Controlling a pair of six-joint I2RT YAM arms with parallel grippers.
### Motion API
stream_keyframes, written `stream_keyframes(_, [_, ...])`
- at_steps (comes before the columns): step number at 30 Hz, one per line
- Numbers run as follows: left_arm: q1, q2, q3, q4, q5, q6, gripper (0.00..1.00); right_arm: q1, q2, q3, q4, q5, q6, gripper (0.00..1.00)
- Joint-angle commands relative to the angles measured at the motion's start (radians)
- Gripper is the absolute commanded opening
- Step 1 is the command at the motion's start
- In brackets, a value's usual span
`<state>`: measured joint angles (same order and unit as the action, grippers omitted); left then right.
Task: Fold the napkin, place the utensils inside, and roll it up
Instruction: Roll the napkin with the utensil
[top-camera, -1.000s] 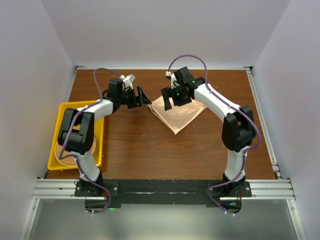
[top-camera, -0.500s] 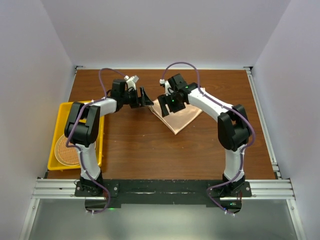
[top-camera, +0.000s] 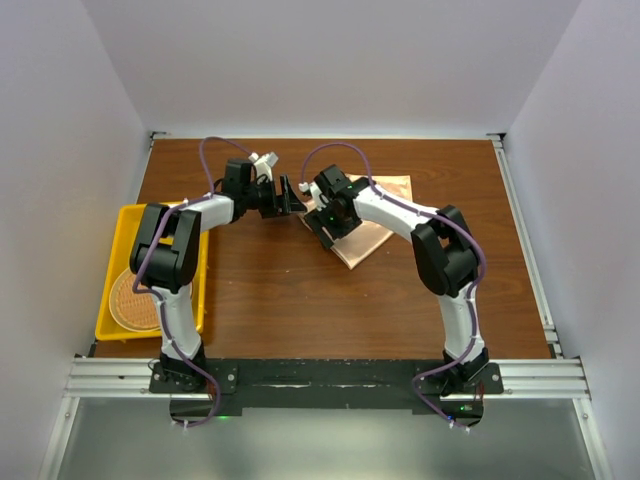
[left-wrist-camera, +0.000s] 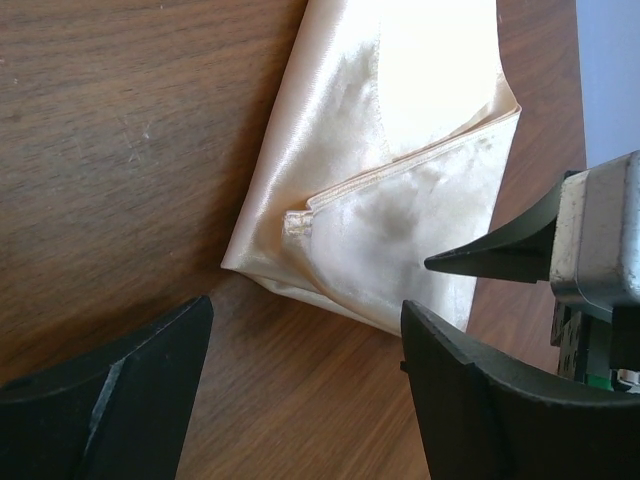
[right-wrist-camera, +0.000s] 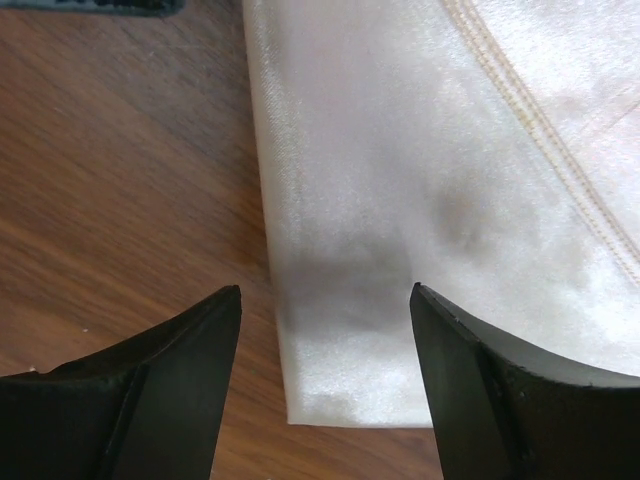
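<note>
The peach-orange napkin (top-camera: 368, 232) lies folded on the brown table, behind the middle. It shows pale and shiny in the left wrist view (left-wrist-camera: 390, 190) and the right wrist view (right-wrist-camera: 420, 150). My left gripper (top-camera: 293, 196) is open and empty just left of the napkin's left corner, low over the wood (left-wrist-camera: 305, 335). My right gripper (top-camera: 322, 217) is open and empty, hovering over the napkin's left folded edge, which lies between its fingers (right-wrist-camera: 325, 310). The two grippers stand close, facing each other. The right gripper's finger (left-wrist-camera: 495, 255) shows in the left wrist view. No utensils are in view.
A yellow tray (top-camera: 125, 215) stands at the table's left edge with a round woven wicker mat (top-camera: 135, 300) in it. White walls enclose the table on three sides. The arm bases sit on a black rail at the near edge.
My right gripper has moved left and down across the napkin to its left corner. My left gripper has shifted slightly right toward it. Both stay open.
</note>
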<state>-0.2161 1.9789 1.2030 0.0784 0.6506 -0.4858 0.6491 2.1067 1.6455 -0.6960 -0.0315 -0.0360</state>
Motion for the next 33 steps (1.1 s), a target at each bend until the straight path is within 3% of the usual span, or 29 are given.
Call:
stream_keyframes(1, [0.006,-0.012,0.010,0.001,0.003,0.007,0.80,0.043,-0.019,0.019,0.010,0.082,-0.039,0.71])
stream_keyframes(4, [0.006,-0.025,0.001,-0.008,-0.009,0.001,0.79,0.069,-0.010,0.023,0.009,0.145,-0.045,0.63])
stream_keyframes(10, [0.007,-0.049,-0.006,-0.011,-0.008,-0.010,0.77,0.076,0.013,0.043,0.015,0.214,-0.057,0.59])
stream_keyframes(25, [0.007,-0.143,-0.089,-0.034,-0.025,-0.026,0.77,0.075,0.061,0.036,0.044,0.174,-0.082,0.51])
stream_keyframes(26, [0.007,-0.150,-0.098,-0.034,-0.023,-0.034,0.78,0.073,0.064,0.037,0.044,0.171,-0.082,0.49])
stream_keyframes(27, [0.006,-0.166,-0.118,-0.031,-0.023,-0.054,0.79,0.073,0.071,0.037,0.046,0.167,-0.081,0.40])
stream_keyframes(33, [-0.003,-0.207,-0.220,0.037,-0.008,-0.194,0.81,0.043,0.079,0.014,0.055,0.122,-0.073,0.25])
